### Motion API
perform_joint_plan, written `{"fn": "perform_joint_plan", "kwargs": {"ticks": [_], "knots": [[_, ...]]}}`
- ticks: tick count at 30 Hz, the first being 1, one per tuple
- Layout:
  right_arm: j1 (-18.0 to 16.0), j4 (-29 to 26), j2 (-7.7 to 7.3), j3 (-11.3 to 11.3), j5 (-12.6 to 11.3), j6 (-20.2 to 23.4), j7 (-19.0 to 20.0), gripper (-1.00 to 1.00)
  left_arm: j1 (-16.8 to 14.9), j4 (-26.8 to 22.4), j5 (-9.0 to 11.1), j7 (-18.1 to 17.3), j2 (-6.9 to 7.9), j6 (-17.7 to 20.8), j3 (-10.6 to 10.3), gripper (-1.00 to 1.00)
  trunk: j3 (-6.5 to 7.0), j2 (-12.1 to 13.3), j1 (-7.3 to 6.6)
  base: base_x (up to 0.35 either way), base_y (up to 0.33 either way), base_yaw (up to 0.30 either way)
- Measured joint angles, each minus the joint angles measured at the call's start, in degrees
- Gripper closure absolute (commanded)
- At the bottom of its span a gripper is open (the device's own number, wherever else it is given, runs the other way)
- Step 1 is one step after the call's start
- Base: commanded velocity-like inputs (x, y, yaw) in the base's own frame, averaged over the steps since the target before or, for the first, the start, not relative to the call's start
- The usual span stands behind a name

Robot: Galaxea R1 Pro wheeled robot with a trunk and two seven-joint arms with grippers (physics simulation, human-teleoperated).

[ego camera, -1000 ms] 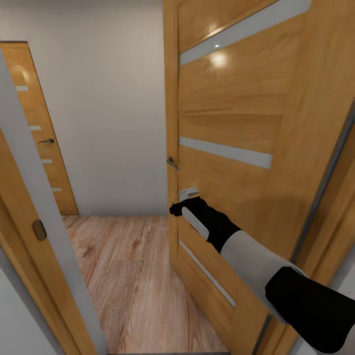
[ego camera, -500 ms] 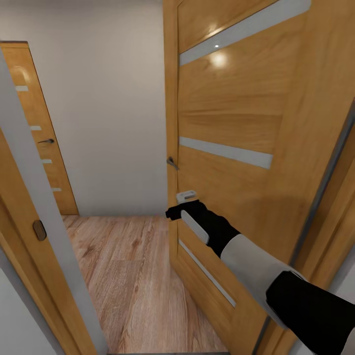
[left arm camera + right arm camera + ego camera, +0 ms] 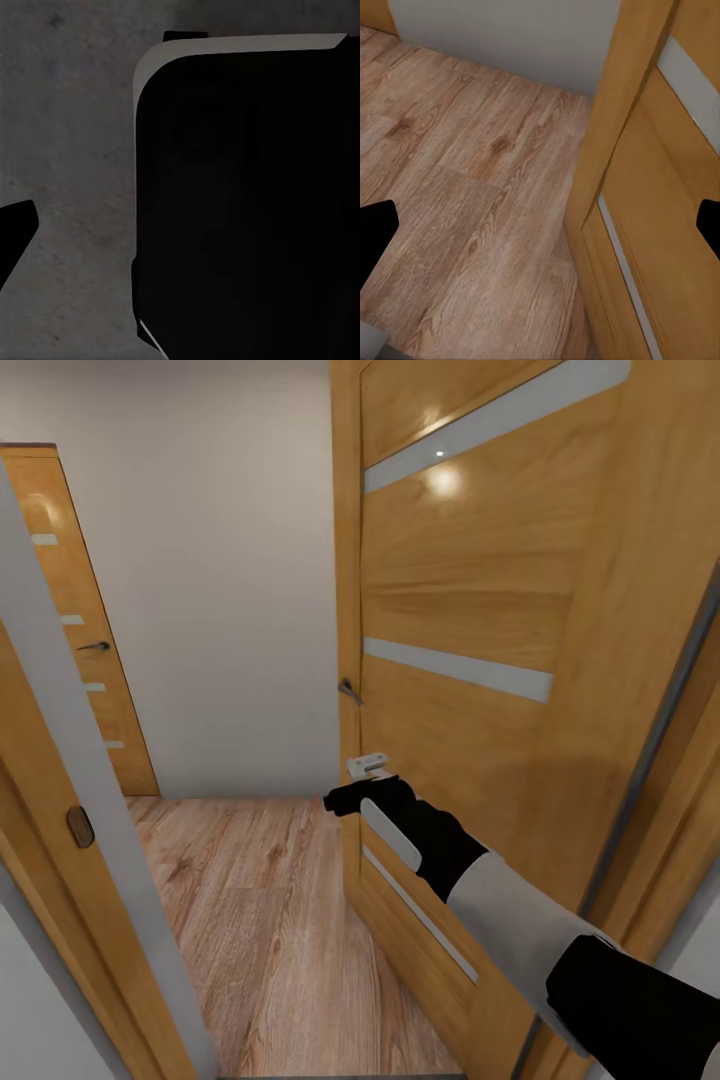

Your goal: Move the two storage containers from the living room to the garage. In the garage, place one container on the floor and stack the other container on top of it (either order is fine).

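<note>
Two wooden doors in the head view: one big open door (image 3: pixel 470 620) right in front, w/ three pale glass strips and a small metal handle (image 3: pixel 349 690) on its free edge, and a second, closed door (image 3: pixel 75 630) at the far left of the back wall, same strip style, dark lever handle. Between them is a plain white wall (image 3: pixel 230 580). Light wood plank floor (image 3: pixel 260 920) runs through the doorway. A door frame (image 3: pixel 70 780) cuts across the near left side w/ one oval strike plate on it.

One arm in the head view: the right arm comes in from the lower right corner, black upper section, white forearm, black wrist, stretched fwd and slightly up along the face of the open door. The right gripper (image 3: pixel 345 797) sits just below the handle, right at the door's free edge, w/ a small white part above it. In the right wrist view the two black fingertips (image 3: pixel 375 236) show at opposite sides, well apart, so the jaws stand wide w/ nothing between them (just plank floor and the door edge beyond).

Left wrist view is dark: a grey speckled surface and a big black rounded panel (image 3: pixel 247 202) w/ a pale rim, prob the robot's own body. One black fingertip (image 3: pixel 15 232) pokes in at the side; can't tell how far the left gripper is spread.

Neither of the two storage containers is in sight here.
</note>
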Motion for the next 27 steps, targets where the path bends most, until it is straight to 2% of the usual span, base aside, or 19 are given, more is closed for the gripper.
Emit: {"fn": "perform_joint_plan", "kwargs": {"ticks": [11, 22, 27], "knots": [[0.1, -0.1, 0.00, 0.1, 0.1, 0.3, -0.1, -1.00, 0.0, 0.0, 0.0, 0.0, 0.00, 0.0, 0.0, -1.00, 0.00, 0.0, 0.00, 0.009, 0.000, 0.000], [0.1, -0.1, 0.00, 0.1, 0.1, 0.6, 0.0, -1.00, 0.0, -0.1, 0.1, -0.1, 0.09, 0.0, 0.0, -1.00, 0.00, 0.0, -0.03, 0.261, 0.000, 0.000], [0.1, -0.1, 0.00, 0.1, 0.1, 0.6, 0.1, -1.00, 0.0, -0.1, 0.1, -0.1, 0.09, 0.0, 0.0, -1.00, 0.00, 0.0, -0.01, 0.097, 0.000, 0.000]]}}
